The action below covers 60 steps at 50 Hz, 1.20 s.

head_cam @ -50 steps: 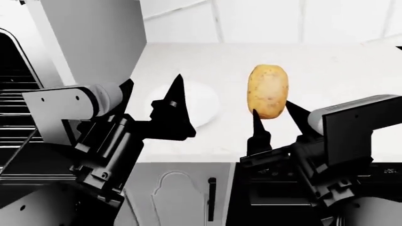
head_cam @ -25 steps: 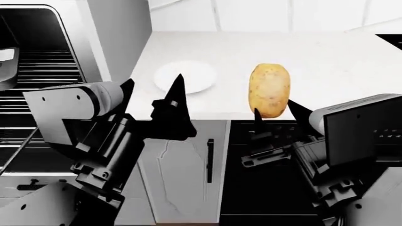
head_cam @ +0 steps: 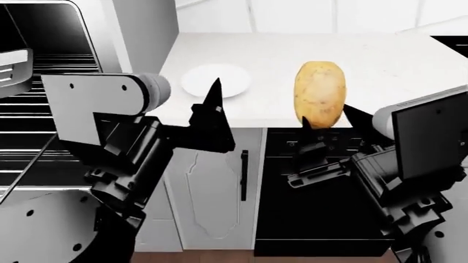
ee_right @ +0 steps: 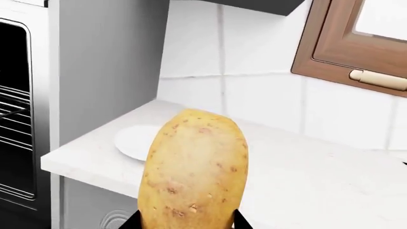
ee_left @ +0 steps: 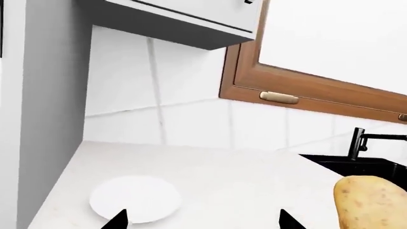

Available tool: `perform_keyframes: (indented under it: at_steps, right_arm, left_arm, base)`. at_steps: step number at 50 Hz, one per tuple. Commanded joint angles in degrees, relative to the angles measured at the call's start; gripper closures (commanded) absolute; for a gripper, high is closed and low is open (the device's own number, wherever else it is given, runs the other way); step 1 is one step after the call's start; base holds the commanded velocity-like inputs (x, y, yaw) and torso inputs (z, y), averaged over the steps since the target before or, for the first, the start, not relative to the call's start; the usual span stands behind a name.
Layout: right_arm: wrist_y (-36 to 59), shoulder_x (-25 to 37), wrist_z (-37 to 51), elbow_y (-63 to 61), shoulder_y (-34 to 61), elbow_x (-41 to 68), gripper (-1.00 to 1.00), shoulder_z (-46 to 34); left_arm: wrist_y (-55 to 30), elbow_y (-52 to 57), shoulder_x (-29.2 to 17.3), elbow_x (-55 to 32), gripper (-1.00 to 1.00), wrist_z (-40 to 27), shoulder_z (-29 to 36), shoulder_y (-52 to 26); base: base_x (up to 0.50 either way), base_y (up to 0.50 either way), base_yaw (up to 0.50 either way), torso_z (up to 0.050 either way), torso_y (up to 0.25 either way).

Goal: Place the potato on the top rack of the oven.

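The potato (head_cam: 319, 92) is tan-yellow and speckled, and stands upright between my right gripper's (head_cam: 330, 123) black fingers, above the counter's front edge. It fills the right wrist view (ee_right: 194, 167), where my right gripper (ee_right: 186, 223) is shut on its lower end. It also shows at the edge of the left wrist view (ee_left: 372, 202). My left gripper (head_cam: 188, 109) is open and empty, left of the potato; in its own view (ee_left: 203, 222) the tips stand wide apart. The oven (head_cam: 51, 126) is open at the far left, with its top rack (head_cam: 69, 59) of chrome bars. The oven's edge also shows in the right wrist view (ee_right: 13, 119).
A round white plate (head_cam: 216, 79) lies on the white counter (head_cam: 387, 66), and also shows in the left wrist view (ee_left: 135, 198). A grey tray (head_cam: 13, 66) sits in the oven at the left edge. A white cabinet door (head_cam: 212, 192) and a black appliance (head_cam: 292, 213) are under the counter. A black tap (ee_left: 357, 142) stands at a sink.
The head view has pulled back and down from the counter, so more of the oven and the cabinet fronts show. The potato stays in my right gripper. The left gripper stays open.
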Motion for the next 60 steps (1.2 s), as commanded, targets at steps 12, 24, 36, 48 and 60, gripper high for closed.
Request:
perform_keyframes:
  at_steps: [12,24,36,48,60]
  right_arm:
    - [1.92,4.54,13.23,3.90,18.80,23.07,1.00,-5.02]
    - [1.72,5.09,15.64,3.92,21.05,25.62,1.00,-6.72]
    - [3.06,4.90,15.14,3.63,21.70,26.45,1.00,-8.69]
    - [3.46,4.70,15.87,4.02,23.47,27.81,1.00,-10.42]
    - [4.25,3.89,16.19,5.45,25.79,28.60,1.00,-12.32]
  left_arm:
    - [-5.65,-3.81,-2.76,-15.54,-1.00,-9.31,1.48,-14.78]
    - [-5.42,-3.64,-4.85,-16.85,-1.00,-9.54,0.35,-15.86]
    - [-5.56,-3.15,-5.59,-16.63,-1.00,-9.28,0.51,-16.05]
    - [-5.50,-3.75,-6.11,-15.80,-1.00,-8.37,0.57,-15.90]
    - [-5.31,-4.59,-6.59,-13.25,-1.00,-6.15,0.59,-14.50]
  base:
    - [0.00,0.00,0.00,0.000,0.000]
    - [0.00,0.00,0.00,0.000,0.000]
    - [0.00,0.12,0.00,0.000,0.000]
    - [0.00,0.50,0.00,0.000,0.000]
    - [0.00,0.50,0.00,0.000,0.000]
